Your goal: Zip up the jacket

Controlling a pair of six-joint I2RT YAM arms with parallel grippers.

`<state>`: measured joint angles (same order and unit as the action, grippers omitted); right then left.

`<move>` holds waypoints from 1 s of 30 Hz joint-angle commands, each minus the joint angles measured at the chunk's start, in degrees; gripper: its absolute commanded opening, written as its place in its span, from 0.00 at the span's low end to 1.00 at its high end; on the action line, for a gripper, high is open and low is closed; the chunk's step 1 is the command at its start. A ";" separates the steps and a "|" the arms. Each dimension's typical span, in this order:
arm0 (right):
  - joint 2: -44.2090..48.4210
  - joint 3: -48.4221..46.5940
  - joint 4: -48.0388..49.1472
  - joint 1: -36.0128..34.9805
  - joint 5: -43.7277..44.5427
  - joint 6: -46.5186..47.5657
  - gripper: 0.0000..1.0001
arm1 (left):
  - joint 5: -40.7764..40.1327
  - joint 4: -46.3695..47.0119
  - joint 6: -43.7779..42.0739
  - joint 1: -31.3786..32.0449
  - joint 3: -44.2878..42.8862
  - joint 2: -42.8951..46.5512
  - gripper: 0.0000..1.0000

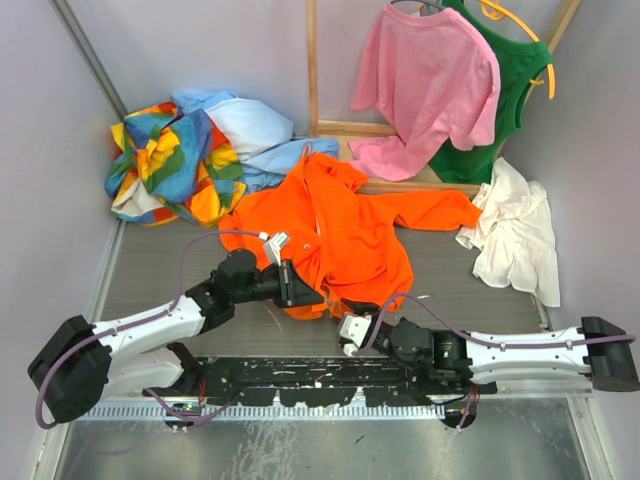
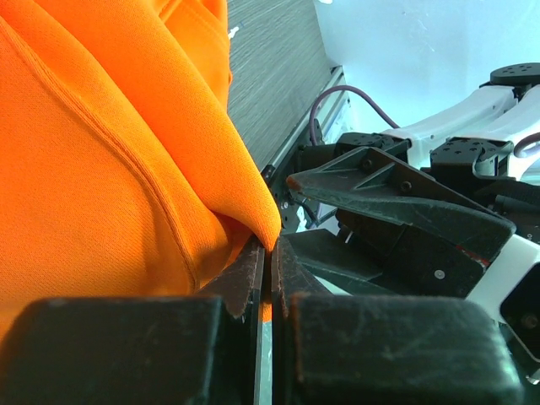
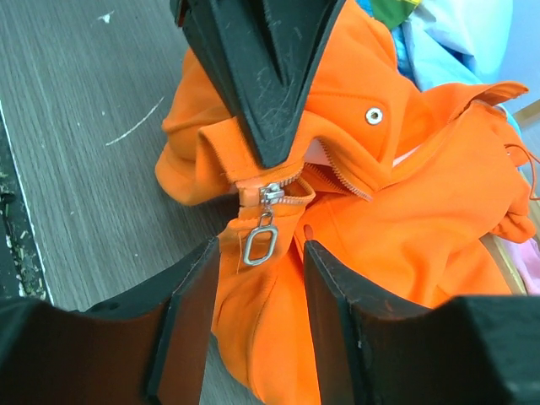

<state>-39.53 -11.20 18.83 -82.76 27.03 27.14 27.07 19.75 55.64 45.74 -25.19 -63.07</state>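
The bright orange jacket (image 1: 350, 225) lies crumpled mid-table, its pale lining showing at the collar. My left gripper (image 1: 305, 290) is shut on the jacket's lower edge; in the left wrist view its jaws (image 2: 272, 253) pinch a thin fold of orange fabric (image 2: 101, 169). My right gripper (image 1: 350, 330) is open just in front of that spot. In the right wrist view its fingers (image 3: 261, 246) stand either side of the hanging silver zipper pull (image 3: 261, 240), with the slider (image 3: 271, 196) just above, at the bottom of the zipper. The left gripper's black fingers (image 3: 261, 76) hold the hem right above the slider.
A multicoloured patchwork garment (image 1: 170, 165) and a light blue one (image 1: 250, 135) are piled at the back left. A pink T-shirt (image 1: 425, 80) and a green top (image 1: 515, 90) hang at the back right, above a white cloth (image 1: 515, 235). A wooden frame (image 1: 313, 70) stands behind.
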 commanded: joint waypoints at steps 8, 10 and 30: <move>-5.69 -1.34 7.73 0.09 3.43 3.57 0.43 | 2.15 1.34 -1.23 0.14 -2.65 0.84 0.00; -5.18 -0.74 9.10 0.11 3.98 4.40 0.39 | 2.36 1.34 -1.30 0.09 -2.66 0.73 0.00; -10.37 -1.01 10.95 1.20 8.05 6.94 0.30 | 3.51 0.56 -1.58 0.29 -2.71 0.78 0.00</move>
<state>-49.63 -11.33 25.36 -81.82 33.41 33.10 28.56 18.90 54.63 45.76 -25.36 -63.07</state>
